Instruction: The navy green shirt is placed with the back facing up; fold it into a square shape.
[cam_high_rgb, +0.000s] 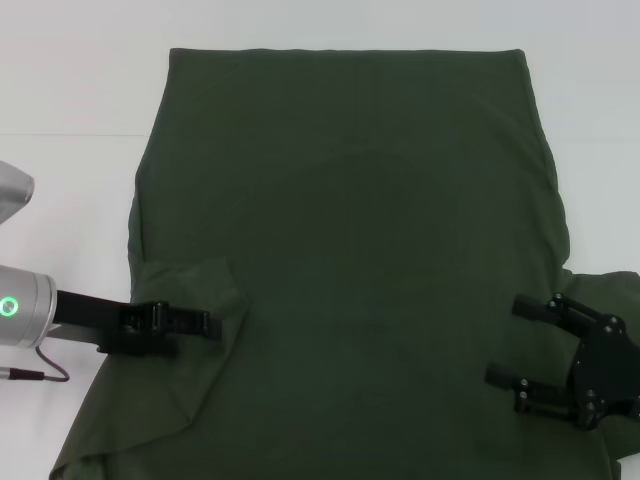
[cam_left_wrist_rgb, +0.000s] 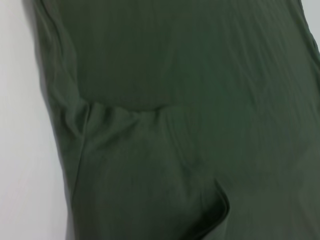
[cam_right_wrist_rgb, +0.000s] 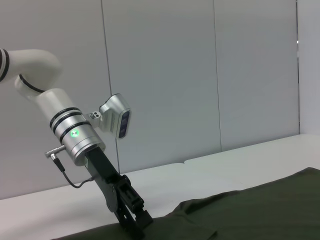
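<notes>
Folding the left sleeve inward, the left gripper (cam_high_rgb: 205, 322) rests open on the dark olive-green cotton shirt (cam_high_rgb: 350, 250) near the white table's (cam_high_rgb: 60, 130) left edge; the right gripper (cam_high_rgb: 520, 345), spread open, should take the opposite sleeve next.

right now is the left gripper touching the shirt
Touching. In the head view the left gripper lies on the green shirt, at its folded-over sleeve.

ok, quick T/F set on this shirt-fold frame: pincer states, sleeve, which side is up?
1. The navy green shirt lies plain side up, no lettering showing. True.
2. The left pincer is at the shirt's folded-in left sleeve. True.
3. The right pincer is clamped shut on the hem. False: its fingers are spread open over the shirt's right side, holding nothing.
4. The shirt is already folded into a square. False: it is mostly spread out, only the left sleeve turned in.
5. The table is white. True.
</notes>
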